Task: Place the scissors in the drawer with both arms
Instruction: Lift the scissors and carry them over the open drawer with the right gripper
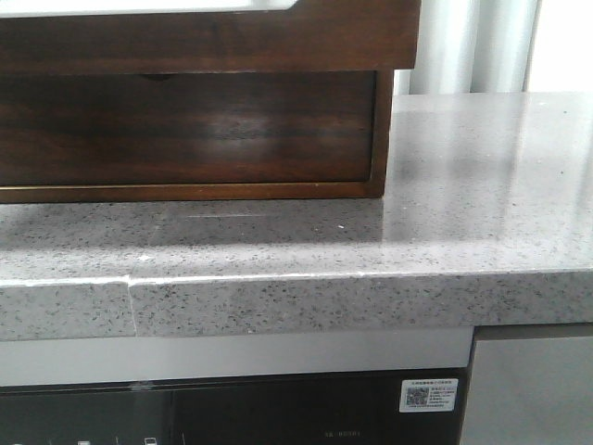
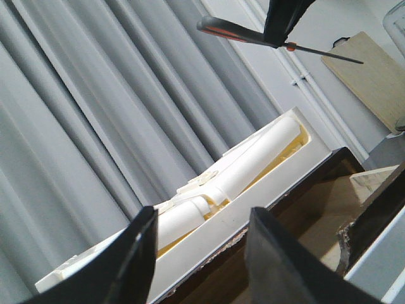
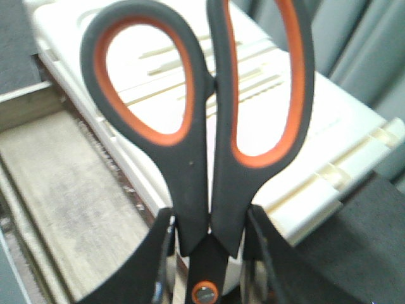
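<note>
Right gripper has the scissors clamped, a black finger pressed to each side of the shanks just above the orange pivot dot, handle loops standing up and away from the fingers, blades closed. Under them in the right wrist view lies an open wooden compartment, the drawer, pale grained floor showing, with a white moulded tray along its far side. From the left wrist view, the scissors hang high in the air, seen edge-on, slim blade pointing out from a black finger that pinches them, well above the tray and its white roll. The left gripper is spread wide with nothing between its fingers, hovering near the dark wood edge beside the tray. The front view shows no arm at all: only the glossy dark brown cabinet sitting on the speckled grey counter, with a dark appliance panel and a small white sticker below the counter edge.
</note>
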